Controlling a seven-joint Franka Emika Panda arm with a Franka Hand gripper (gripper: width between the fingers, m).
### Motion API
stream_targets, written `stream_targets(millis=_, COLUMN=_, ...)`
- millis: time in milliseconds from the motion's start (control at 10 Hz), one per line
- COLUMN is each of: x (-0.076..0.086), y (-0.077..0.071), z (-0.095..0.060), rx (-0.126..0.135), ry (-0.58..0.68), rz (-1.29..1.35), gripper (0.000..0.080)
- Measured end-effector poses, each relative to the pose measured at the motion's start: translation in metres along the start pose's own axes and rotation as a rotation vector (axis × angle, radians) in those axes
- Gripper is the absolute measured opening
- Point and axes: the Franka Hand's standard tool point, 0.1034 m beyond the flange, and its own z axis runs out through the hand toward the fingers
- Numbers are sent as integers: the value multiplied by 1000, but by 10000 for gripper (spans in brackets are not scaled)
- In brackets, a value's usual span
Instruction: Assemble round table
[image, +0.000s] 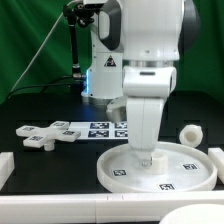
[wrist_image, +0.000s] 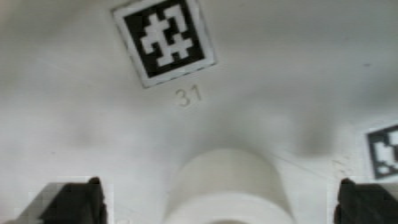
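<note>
Parts of the round table rest on the black counter (image: 40, 165), three in all. One large rimmed round white plastic disc (image: 105, 170) lies at the front, toward the exterior view's right. One short thick white plastic cylinder leg (image: 190, 133) rests behind it on the exterior view's right, apart from the disc's rim. One white plastic cross-shaped foot piece (image: 42, 137) lies flat, well apart from both, on the exterior view's left.

My one claw (image: 150, 160) hangs low over the disc's middle. In the wrist view my two dark fingers (wrist_image: 71, 200) are spread apart, one on each side of a raised rounded white hub (wrist_image: 231, 175) on the disc, with pale surface showing between the hub and each finger. I grip nothing, and I cannot tell whether my fingertips touch the disc's face. Two black-and-white square tags show on the disc there: a whole tag (wrist_image: 173, 35) with the number 31 printed beneath it, and a second tag (wrist_image: 382, 150) cut by the picture's edge.

One thin flat white marker board (image: 100, 128) lies behind the disc, just beside the foot piece. My own white arm (image: 145, 90) covers one end of that board and hides part of the disc's back in the exterior view. One white block (image: 5, 165) sits at the counter's front corner on the exterior view's left.
</note>
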Motion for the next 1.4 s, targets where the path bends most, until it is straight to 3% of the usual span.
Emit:
stream_targets(millis=200, x=-3, y=-27, z=-15, rx=-23, ry=20, rz=100, gripper=649)
stream_targets(millis=400, x=16, y=-58, z=-20, rx=-55, ry=74, rz=223, gripper=649)
stream_targets(millis=500, x=18, y=-67, z=-15, rx=-44, ry=77, rz=260, gripper=649)
stream_targets(millis=1000, x=18, y=-65, z=-16, rx=-26, ry=90, rz=502, gripper=649)
stream_targets(millis=1200, x=15, y=-67, z=-19, rx=12, ry=83, rz=805, gripper=649)
stream_targets(millis=1400, x=19, y=-65, z=-20, rx=14, ry=94, rz=900, gripper=649)
